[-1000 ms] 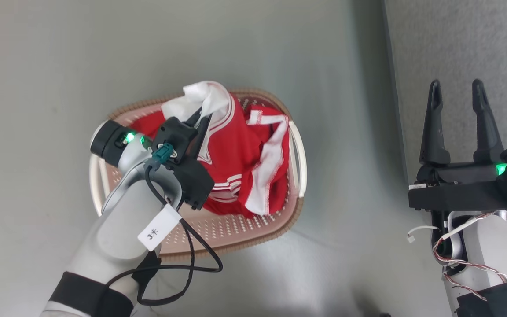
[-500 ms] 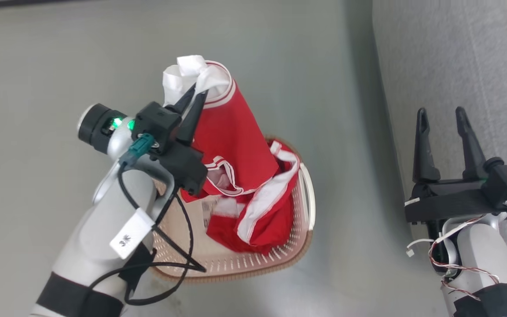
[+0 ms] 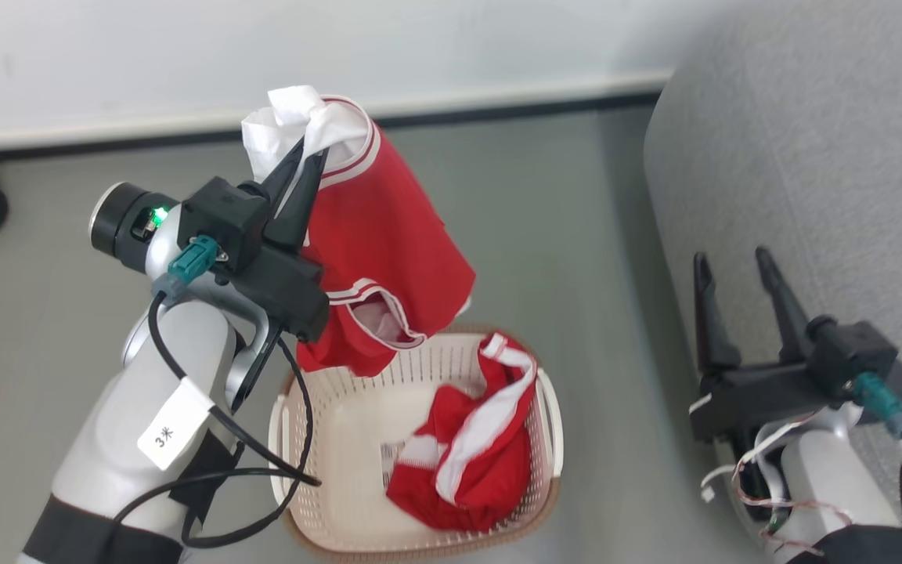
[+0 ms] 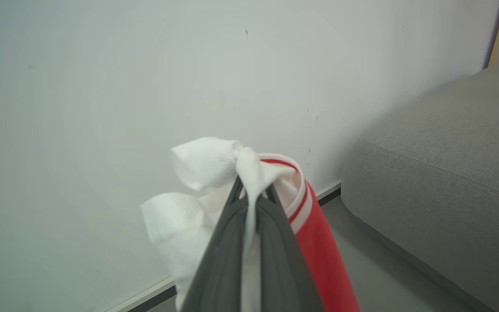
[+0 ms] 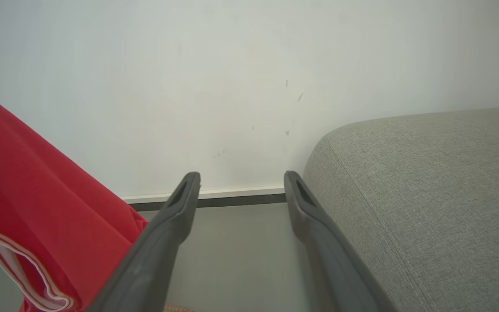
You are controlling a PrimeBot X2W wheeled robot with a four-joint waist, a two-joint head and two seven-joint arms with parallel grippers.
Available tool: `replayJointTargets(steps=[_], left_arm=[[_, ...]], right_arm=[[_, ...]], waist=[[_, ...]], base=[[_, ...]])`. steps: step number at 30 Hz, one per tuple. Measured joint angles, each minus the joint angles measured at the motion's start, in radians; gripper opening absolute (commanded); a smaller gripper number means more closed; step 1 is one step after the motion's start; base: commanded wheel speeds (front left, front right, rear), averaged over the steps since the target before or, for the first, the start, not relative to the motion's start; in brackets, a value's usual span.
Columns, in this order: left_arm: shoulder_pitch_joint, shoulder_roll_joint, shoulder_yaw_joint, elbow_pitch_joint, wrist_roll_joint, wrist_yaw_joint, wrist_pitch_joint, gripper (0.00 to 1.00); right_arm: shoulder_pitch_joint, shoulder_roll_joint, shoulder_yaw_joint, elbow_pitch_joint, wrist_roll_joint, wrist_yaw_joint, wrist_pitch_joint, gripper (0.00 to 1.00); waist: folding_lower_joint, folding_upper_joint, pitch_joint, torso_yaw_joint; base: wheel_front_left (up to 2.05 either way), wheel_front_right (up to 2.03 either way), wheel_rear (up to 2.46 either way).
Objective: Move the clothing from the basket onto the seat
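Now the left tool [image 3: 308, 153] is clenched on the white collar end of the red jersey [image 3: 388, 243], which hangs in the air with its lower hem over the far left rim of the cream basket [image 3: 294, 501]. Inside the basket, toward its right wall, lie the crumpled red shorts [image 3: 474, 462] with white trim. Well to the right, the right tool [image 3: 733, 257] stands released and empty, just before the grey sofa seat [image 3: 811, 157].

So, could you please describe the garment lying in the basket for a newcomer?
Beside the large grey woven-fabric sofa stands a cream perforated plastic basket. Crumpled in it lies a red garment with a white band; unlike the other red garment hanging from the left claw, nothing holds it.
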Motion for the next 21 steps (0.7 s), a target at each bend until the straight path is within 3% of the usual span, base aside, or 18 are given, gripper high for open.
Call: replayJointTargets(steps=[11, 21], left_arm=[[0.074, 0.011, -0.026, 0.013, -0.023, 0.0, -0.002, 0.0], [0.122, 0.002, -0.071, 0.007, -0.055, 0.0, -0.001, 0.0]], right_arm=[[0.031, 0.005, 0.075, 0.097, -0.006, 0.043, 0.0, 1.0], [0.031, 0.009, 0.273, 0.193, -0.017, 0.079, 0.0, 1.0]], waist=[[-0.0001, 0.0, -0.165, -0.001], [-0.0001, 0.0, -0.312, -0.009]], base=[[0.0, 0.0, 0.0], [0.0, 0.0, 0.0]])
